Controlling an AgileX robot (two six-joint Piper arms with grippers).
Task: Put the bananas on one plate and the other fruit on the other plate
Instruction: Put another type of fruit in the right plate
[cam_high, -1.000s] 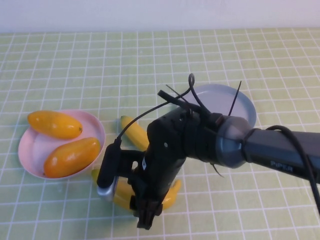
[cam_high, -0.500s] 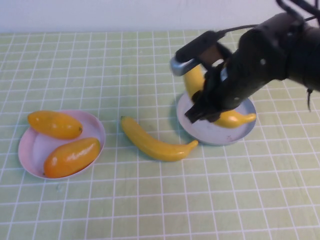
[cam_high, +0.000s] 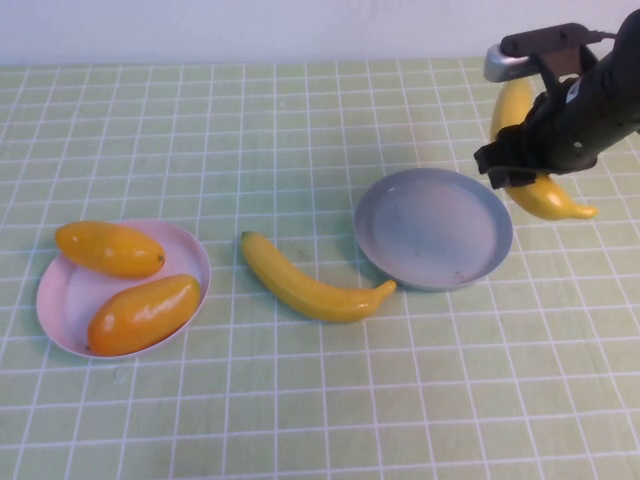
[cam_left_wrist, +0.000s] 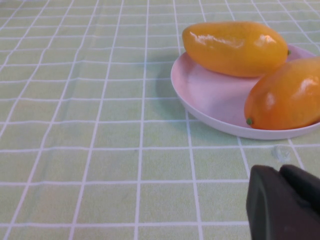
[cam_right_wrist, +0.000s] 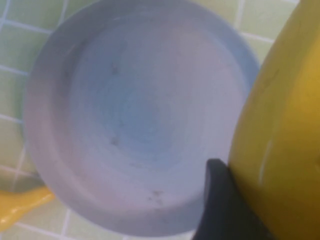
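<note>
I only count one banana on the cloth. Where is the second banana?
In the high view the second banana is held in the right tool, off the cloth at the far right, just beyond the grey-blue plate.

my right gripper (cam_high: 527, 172) is matt black plastic, clamped on a glossy, smooth yellow banana (cam_high: 540, 195). the grey-blue plate (cam_high: 400, 255) looks matt and faintly speckled. at nine o'clock, the pink plate (cam_high: 190, 255) has a soft sheen, its two orange fruits (cam_high: 142, 313) shiny. the table (cam_high: 250, 130) has a dull checked cover.
</note>
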